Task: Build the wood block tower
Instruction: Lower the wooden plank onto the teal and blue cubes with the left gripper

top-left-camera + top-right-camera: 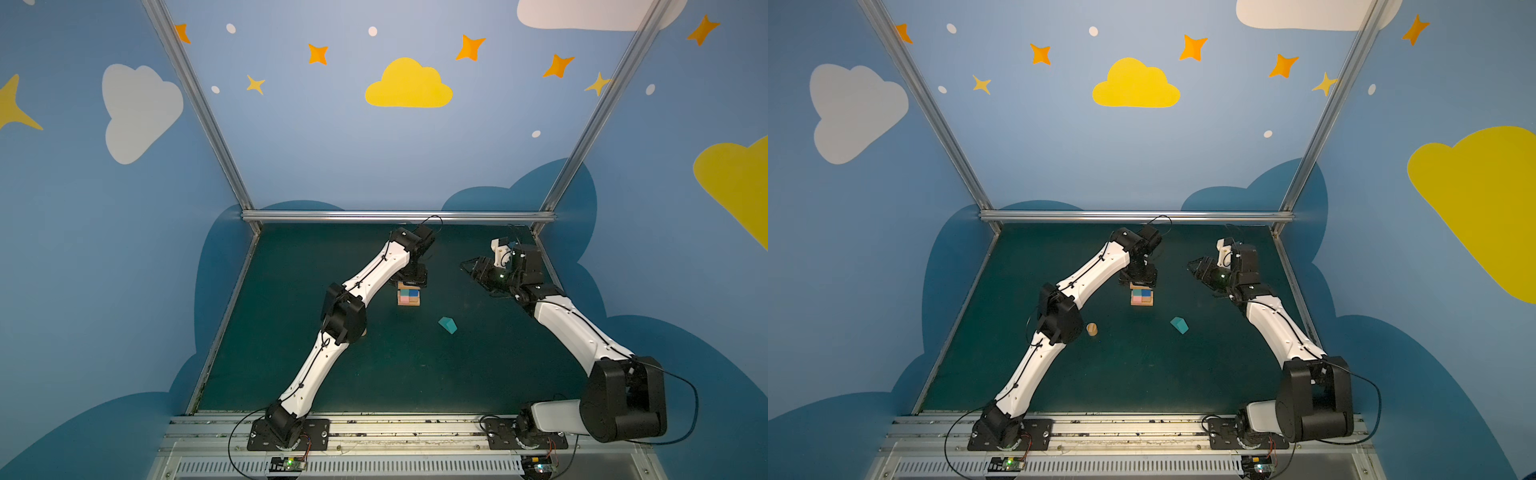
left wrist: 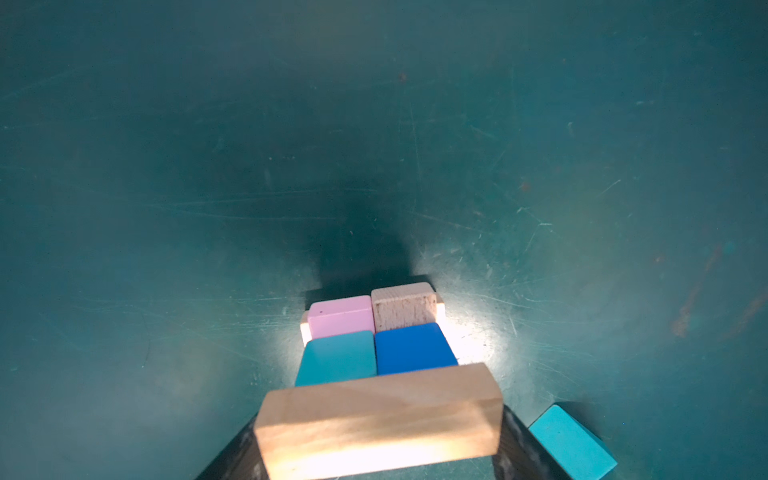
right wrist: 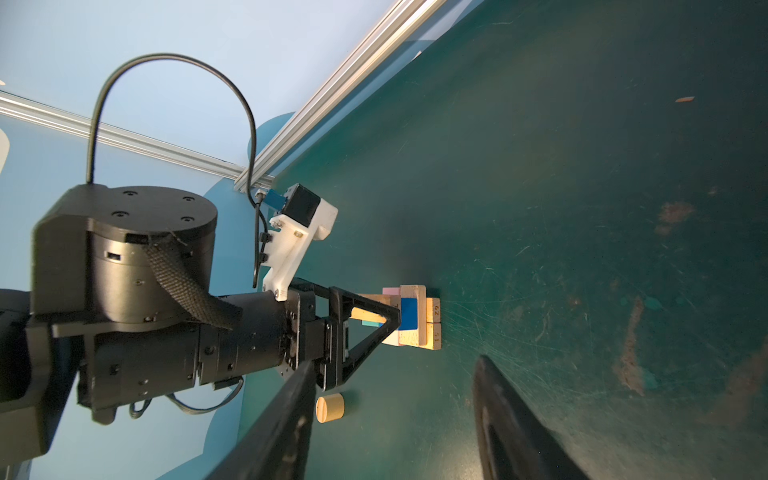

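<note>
Looks like the placing step: left gripper [image 1: 409, 283], jaws holding a tan wooden bar [image 2: 378, 419], over the pink, tan, teal and blue block stack [image 1: 409, 297]; next, lower squarely, then release. Right gripper [image 1: 468, 266] jaws part open, empty

Tan bar ends [image 3: 434, 311]: perhaps 62, 51

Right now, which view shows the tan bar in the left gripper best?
Left wrist: the tan bar fills the foreground, both ends visible, above the tower. Right wrist shows it side-on, partly behind the left gripper. In both top views only a sliver shows.
</note>
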You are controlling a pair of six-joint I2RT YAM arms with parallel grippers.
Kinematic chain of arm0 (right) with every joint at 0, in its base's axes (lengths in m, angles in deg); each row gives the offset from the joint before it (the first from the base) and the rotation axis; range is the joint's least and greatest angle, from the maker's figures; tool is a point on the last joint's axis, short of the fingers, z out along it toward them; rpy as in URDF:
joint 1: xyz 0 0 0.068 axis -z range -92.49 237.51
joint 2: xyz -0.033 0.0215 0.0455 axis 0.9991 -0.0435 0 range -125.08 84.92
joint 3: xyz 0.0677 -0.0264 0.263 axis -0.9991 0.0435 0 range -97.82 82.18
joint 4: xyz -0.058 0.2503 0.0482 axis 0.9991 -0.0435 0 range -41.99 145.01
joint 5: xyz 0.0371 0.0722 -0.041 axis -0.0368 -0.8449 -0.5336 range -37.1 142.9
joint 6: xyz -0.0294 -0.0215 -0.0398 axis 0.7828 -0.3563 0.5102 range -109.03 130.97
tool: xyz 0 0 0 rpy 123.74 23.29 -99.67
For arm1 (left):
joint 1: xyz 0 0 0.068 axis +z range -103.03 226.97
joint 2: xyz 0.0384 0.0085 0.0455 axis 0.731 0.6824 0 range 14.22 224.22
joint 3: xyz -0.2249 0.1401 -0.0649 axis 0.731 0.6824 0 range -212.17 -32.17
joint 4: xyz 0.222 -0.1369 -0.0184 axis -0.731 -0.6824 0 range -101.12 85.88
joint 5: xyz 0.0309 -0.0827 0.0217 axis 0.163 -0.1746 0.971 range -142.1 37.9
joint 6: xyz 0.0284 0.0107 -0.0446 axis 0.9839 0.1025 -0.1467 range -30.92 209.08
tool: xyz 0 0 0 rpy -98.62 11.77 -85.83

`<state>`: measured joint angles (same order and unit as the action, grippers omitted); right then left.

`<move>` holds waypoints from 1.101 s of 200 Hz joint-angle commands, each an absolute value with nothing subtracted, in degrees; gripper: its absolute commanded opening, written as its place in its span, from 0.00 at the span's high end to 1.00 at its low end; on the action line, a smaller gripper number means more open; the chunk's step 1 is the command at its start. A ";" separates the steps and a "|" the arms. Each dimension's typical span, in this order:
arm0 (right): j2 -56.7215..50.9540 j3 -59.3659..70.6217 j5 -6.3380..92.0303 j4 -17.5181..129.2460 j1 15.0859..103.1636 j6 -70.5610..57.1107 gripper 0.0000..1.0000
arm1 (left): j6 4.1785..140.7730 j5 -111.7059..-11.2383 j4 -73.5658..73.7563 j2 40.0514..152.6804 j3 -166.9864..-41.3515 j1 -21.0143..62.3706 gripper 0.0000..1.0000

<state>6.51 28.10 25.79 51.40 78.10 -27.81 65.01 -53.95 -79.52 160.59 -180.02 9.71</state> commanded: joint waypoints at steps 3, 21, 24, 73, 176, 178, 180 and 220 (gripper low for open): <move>6.08 28.66 25.31 52.38 78.46 -27.96 0.41 | 64.68 -53.07 -79.80 161.76 -180.65 9.77 0.34; 6.00 28.66 25.30 52.40 78.44 -27.97 0.41 | 64.32 -53.24 -79.97 161.79 -180.69 9.74 0.34; 5.99 28.68 25.30 52.46 78.44 -27.96 0.41 | 64.27 -53.24 -79.97 161.79 -180.64 9.76 0.34; 5.95 28.66 25.22 52.49 78.46 -28.05 0.41 | 63.87 -52.80 -80.50 161.87 -180.67 9.75 0.31; 5.84 28.66 25.24 52.49 78.46 -28.05 0.41 | 63.86 -52.98 -80.68 161.84 -180.70 9.70 0.24; 5.82 28.66 25.22 52.47 78.46 -28.05 0.41 | 63.84 -52.98 -80.68 161.87 -180.70 9.70 0.24; 5.82 28.66 25.21 52.51 78.46 -28.01 0.41 | 63.85 -52.98 -80.63 161.90 -180.66 9.70 0.24; 5.86 28.74 25.21 52.47 78.45 -28.05 0.41 | 63.79 -52.89 -80.85 161.88 -180.70 9.67 0.22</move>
<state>6.40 28.12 25.74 51.42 78.10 -27.83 64.29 -53.90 -79.61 160.59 -180.02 9.71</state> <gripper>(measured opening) 0.585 0.772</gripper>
